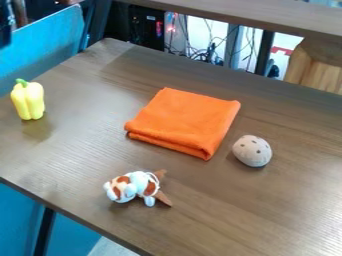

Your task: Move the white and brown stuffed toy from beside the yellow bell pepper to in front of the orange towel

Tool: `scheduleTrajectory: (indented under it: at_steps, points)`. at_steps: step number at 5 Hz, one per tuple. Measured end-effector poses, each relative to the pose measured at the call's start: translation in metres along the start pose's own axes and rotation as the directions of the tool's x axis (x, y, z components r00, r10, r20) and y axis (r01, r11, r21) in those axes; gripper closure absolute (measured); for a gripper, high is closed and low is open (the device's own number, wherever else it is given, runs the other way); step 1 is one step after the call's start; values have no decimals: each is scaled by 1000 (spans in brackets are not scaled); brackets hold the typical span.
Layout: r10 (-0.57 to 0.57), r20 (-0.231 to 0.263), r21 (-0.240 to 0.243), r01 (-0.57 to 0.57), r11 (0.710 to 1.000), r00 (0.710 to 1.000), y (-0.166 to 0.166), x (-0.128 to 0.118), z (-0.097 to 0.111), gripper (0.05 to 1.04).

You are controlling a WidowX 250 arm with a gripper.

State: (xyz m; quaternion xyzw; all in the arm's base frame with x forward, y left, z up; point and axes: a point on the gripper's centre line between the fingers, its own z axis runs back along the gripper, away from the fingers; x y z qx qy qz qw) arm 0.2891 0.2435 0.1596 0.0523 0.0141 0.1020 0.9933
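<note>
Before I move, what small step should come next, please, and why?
Perhaps align above the orange cloth first: it lies folded flat, and the yellow pepper, spotted object and small stuffed toy all sit apart from it.

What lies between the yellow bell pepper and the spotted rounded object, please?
The camera view shows a folded orange cloth between the yellow bell pepper and the spotted rounded object.
</note>
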Motion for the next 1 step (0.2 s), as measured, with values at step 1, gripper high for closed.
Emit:
scheduleTrajectory:
  at_steps: [1]
  points:
    - [6,-39,17,-5,1000,999,27,12,-11,81]
